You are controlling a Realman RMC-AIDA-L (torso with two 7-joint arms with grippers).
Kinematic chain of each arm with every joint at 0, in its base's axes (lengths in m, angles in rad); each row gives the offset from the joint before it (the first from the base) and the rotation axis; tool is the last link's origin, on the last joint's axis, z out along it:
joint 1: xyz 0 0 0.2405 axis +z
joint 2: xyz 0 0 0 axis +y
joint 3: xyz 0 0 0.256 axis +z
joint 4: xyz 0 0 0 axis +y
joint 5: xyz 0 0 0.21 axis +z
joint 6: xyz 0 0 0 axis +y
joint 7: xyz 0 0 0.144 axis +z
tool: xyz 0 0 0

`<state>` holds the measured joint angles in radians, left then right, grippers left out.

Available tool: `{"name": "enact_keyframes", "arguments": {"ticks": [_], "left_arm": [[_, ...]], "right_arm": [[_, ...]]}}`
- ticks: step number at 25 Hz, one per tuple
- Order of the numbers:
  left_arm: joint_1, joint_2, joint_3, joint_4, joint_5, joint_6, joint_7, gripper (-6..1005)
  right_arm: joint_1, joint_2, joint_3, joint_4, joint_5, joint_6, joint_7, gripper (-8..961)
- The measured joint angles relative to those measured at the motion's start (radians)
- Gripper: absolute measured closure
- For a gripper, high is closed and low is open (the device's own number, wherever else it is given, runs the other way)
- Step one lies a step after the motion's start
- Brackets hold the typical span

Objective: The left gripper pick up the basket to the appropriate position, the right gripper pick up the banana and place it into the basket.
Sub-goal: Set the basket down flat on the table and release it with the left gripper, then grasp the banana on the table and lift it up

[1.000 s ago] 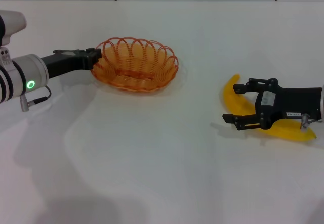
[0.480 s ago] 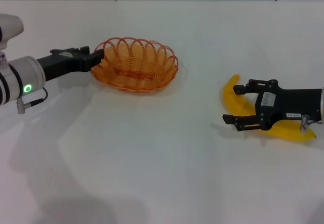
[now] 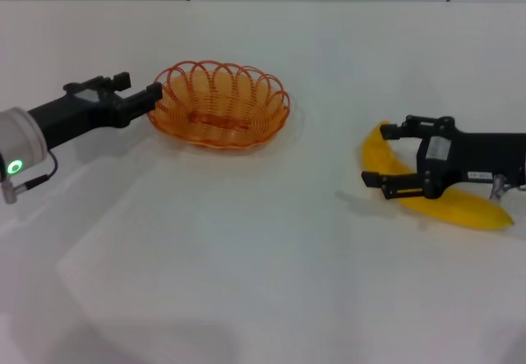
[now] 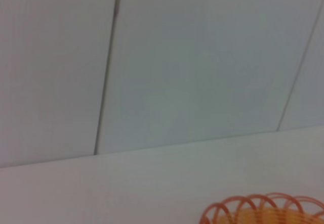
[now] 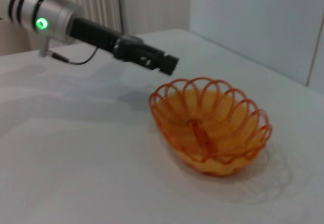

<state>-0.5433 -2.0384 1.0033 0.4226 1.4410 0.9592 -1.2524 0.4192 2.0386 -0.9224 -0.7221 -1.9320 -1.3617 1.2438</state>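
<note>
The left tool (image 3: 150, 97) is seen at the near-left rim of the basket (image 3: 220, 105), its tips just beside the looped wire; from the right wrist view the tool (image 5: 164, 64) appears apart from the rim rather than closed on it. Its fingers are seen spread in the head view. The basket rests on the white surface (image 3: 246, 241), upright and empty, in the left-centre of the work area.

The right tool (image 3: 393, 154) is held low over the banana (image 3: 448, 200), which lies flat on the surface at the far right, well apart from the basket. Its two black fingers are spread, one above and one below the banana's upper curve, and no contact can be confirmed; the fruit is judged not yet gripped.

The step in hand is judged to be the left tool's withdrawal from the basket and the right tool's approach to the banana: the basket rests on the surface and the banana has not been taken. For the left side, a wire loop of the rim would need to be brought between the fingers and clamped before any lift, since the rim is thin and scalloped. For the right side, the fingers would need to be lowered astride the banana's body and closed across its width, after which a carry across the surface to the basket would be called for.
</note>
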Motion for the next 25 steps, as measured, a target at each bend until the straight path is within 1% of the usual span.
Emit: {"name": "enact_keyframes", "arguments": {"ticks": [1, 3, 6, 9, 10, 12, 17, 20, 25], "left_arm": [[0.025, 0.002, 0.02, 0.028, 0.002, 0.015, -0.015, 348], [0.057, 0.005, 0.056, 0.066, 0.003, 0.026, -0.04, 348], [0.12, 0.011, 0.13, 0.162, 0.027, 0.033, -0.107, 348], [0.177, 0.012, 0.148, 0.247, 0.097, 0.055, -0.168, 348], [0.177, 0.012, 0.148, 0.247, 0.097, 0.055, -0.168, 348], [0.195, 0.015, 0.147, 0.273, 0.144, 0.078, -0.209, 348], [0.201, 0.02, 0.135, 0.274, 0.17, 0.083, -0.232, 348], [0.201, 0.019, 0.135, 0.274, 0.171, 0.082, -0.225, 348], [0.197, 0.015, 0.133, 0.268, 0.171, 0.075, -0.208, 348]], "right_arm": [[-0.006, 0.0, -0.004, -0.019, 0.004, -0.001, 0.015, 73], [-0.017, 0.001, -0.015, -0.052, 0.004, -0.001, 0.042, 73], [-0.031, 0.003, -0.054, -0.1, 0.002, 0.007, 0.091, 73], [-0.046, 0.004, -0.108, -0.148, 0.001, 0.028, 0.145, 74], [-0.054, 0.004, -0.126, -0.169, -0.003, 0.038, 0.166, 74], [-0.07, 0.004, -0.158, -0.211, -0.013, 0.06, 0.21, 74], [-0.11, 0.005, -0.241, -0.356, -0.105, 0.093, 0.364, 75], [-0.118, 0.006, -0.288, -0.442, -0.181, 0.093, 0.464, 75], [-0.122, 0.006, -0.371, -0.534, -0.277, 0.079, 0.59, 76]]}}
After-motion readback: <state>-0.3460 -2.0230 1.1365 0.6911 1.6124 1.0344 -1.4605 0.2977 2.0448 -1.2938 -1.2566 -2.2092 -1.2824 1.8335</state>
